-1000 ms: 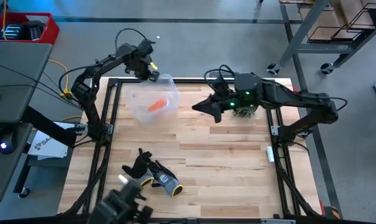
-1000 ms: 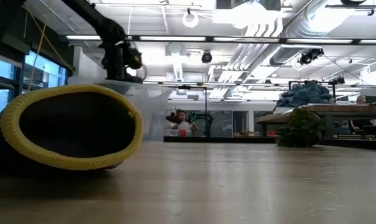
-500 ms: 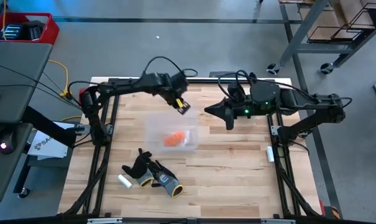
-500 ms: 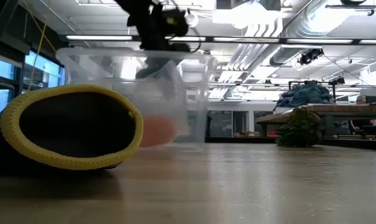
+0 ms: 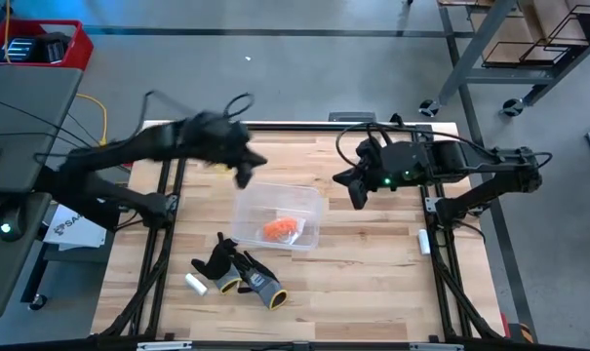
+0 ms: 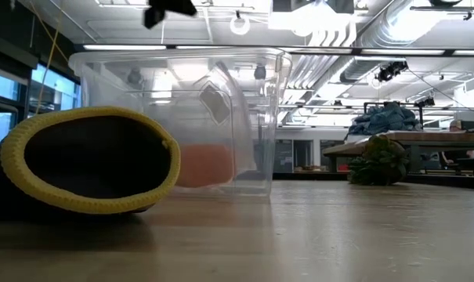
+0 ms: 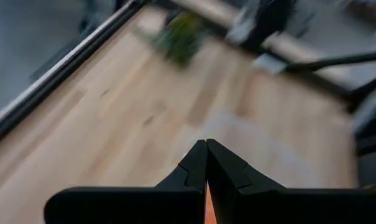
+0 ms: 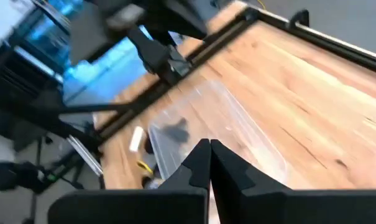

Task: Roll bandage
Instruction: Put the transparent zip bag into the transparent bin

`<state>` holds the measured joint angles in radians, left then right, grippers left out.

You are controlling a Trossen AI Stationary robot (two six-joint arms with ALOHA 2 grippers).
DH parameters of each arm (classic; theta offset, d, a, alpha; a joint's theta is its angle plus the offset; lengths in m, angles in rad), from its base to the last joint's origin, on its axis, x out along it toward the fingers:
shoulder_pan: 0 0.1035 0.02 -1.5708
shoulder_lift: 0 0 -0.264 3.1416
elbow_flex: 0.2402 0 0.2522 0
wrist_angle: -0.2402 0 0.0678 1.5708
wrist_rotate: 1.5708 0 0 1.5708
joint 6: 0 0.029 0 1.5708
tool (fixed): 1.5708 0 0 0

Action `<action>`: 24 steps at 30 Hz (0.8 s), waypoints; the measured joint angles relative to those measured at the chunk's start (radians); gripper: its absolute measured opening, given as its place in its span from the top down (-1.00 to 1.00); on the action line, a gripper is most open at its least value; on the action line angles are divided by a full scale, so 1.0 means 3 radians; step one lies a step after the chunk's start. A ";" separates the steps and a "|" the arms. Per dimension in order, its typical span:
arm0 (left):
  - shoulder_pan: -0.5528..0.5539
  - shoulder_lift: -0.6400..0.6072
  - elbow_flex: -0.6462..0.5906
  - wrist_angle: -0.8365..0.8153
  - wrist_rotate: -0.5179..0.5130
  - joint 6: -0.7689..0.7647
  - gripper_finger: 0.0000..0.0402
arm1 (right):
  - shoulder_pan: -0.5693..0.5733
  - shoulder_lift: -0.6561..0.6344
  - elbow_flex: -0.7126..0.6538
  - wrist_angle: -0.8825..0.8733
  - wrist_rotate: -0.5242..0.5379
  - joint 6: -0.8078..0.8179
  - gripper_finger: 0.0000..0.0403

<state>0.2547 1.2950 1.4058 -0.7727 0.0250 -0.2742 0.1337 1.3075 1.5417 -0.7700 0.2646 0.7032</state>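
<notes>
The orange bandage (image 5: pixel 280 229) lies bunched on the floor of a clear plastic bin (image 5: pixel 251 207) that stands on its base at the table's middle. In the low view the bandage (image 6: pixel 207 164) shows through the bin's wall (image 6: pixel 256 117). My left gripper (image 5: pixel 244 175) is shut and empty, just above the bin's far left corner. In the low view my left gripper (image 6: pixel 170 11) is clear of the rim. My right gripper (image 5: pixel 358 193) is shut and empty, above the table to the right of the bin.
Black-grey-yellow gloves (image 5: pixel 244 273) lie near the front edge, left of centre, and fill the low view's left (image 6: pixel 88 160). A small white cylinder (image 5: pixel 195 285) lies beside them. A dark green clump (image 6: pixel 380 168) sits at the far right. Bare wood lies right of the bin.
My left gripper has swung the clear bin, with the bandage inside, from the table's far left corner to the middle, where the bin now stands. The gripper has then drawn back toward the left and up, off the bin. My right gripper has shifted slightly toward the right.
</notes>
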 joint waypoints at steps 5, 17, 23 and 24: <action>-0.0449 -0.1066 -0.1329 0.1285 -0.0002 -0.0598 1.00 | 0.0000 0.0000 0.0000 -0.0142 -0.0037 -0.0078 1.00; -0.1241 -0.2313 -0.2468 0.0575 -0.0211 -0.1286 1.00 | 0.0148 -0.0024 -0.0421 -0.1479 -0.0349 0.1140 1.00; -0.1248 -0.2508 -0.2317 -0.0753 -0.0368 -0.1759 1.00 | 0.0332 -0.0029 -0.1253 -0.0360 -0.0797 0.1698 1.00; -0.1248 -0.2508 -0.2333 -0.0854 -0.0359 -0.1785 1.00 | 0.0341 -0.0028 -0.1397 -0.0157 -0.0810 0.1816 1.00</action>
<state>-0.1196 0.5426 0.7060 -1.0289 -0.0828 -0.8098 0.2361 1.2991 1.1228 -0.8169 0.0215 1.2481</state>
